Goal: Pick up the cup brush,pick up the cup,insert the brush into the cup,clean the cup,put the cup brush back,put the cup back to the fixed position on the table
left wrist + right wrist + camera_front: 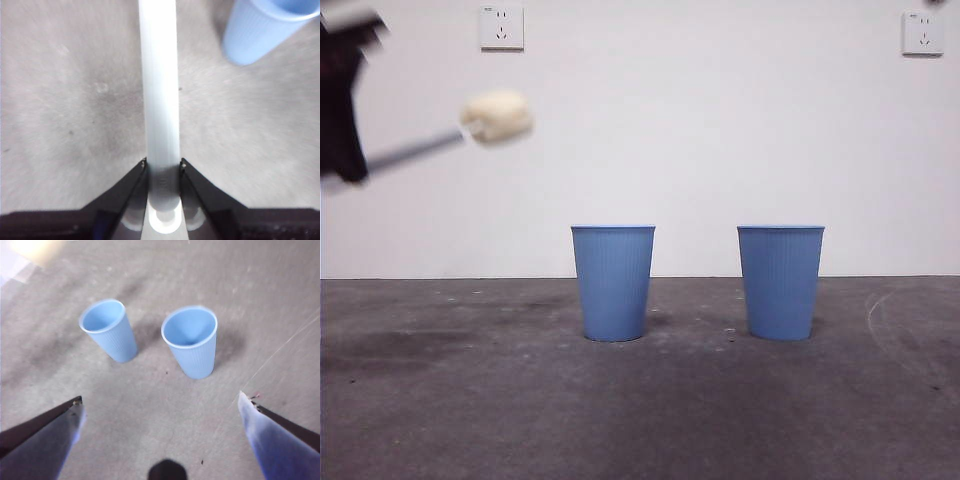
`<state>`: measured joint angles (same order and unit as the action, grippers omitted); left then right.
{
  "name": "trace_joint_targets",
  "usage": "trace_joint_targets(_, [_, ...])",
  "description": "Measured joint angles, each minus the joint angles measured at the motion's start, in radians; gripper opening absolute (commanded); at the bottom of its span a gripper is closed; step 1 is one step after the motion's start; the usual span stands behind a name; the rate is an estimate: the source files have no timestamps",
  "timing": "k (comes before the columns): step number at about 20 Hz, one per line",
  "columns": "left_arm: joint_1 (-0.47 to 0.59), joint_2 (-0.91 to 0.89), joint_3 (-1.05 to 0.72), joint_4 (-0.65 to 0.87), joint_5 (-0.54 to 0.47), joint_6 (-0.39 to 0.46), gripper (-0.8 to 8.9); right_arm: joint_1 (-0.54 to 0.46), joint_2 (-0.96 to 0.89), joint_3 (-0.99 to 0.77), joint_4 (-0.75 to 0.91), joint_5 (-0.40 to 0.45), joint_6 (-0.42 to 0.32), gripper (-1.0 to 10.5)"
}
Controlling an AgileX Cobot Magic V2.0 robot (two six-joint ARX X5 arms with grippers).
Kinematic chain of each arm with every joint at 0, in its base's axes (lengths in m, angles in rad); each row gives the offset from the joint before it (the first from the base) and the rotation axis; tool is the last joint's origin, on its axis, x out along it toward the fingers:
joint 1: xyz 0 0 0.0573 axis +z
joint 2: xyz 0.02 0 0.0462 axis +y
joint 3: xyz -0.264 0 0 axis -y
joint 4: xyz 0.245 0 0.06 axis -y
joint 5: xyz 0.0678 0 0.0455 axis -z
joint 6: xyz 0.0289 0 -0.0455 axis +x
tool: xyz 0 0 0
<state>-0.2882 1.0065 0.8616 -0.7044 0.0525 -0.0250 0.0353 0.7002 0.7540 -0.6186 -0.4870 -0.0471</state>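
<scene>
While the left gripper [163, 167] pinches the brush [496, 116] handle aloft, the right gripper [160, 402], jaws spread, should descend squarely over the cup [190, 341] at its twelve o'clock.

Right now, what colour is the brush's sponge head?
Cream-yellow sponge head; the front view shows it best.

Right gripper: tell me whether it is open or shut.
Open. The right gripper has its jaws spread wide, holding nothing, above both cups.

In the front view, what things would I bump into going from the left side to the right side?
Left gripper holding the cup brush up in the air → first blue cup → second blue cup, both standing on the table.
</scene>
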Motion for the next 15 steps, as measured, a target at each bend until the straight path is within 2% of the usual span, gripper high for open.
trace_joint_targets(4, [0.0, -0.208, 0.0, -0.148, 0.002, 0.007, -0.08, 0.071, 0.084, -0.115, 0.222, 0.028, 0.034, 6.3])
trace_joint_targets(9, [0.0, -0.366, 0.0, -0.262, 0.003, 0.009, -0.08, 0.205, 0.252, -0.245, 0.534, 0.188, 0.055, 6.3])
trace_joint_targets(12, [0.0, -0.394, 0.0, -0.336, 0.003, 0.022, -0.08, 0.274, 0.373, -0.277, 0.722, 0.297, 0.059, 6.3])
trace_joint_targets(15, [0.0, -0.401, 0.0, -0.341, 0.003, 0.026, -0.08, 0.299, 0.502, -0.278, 0.855, 0.353, 0.059, 6.3])
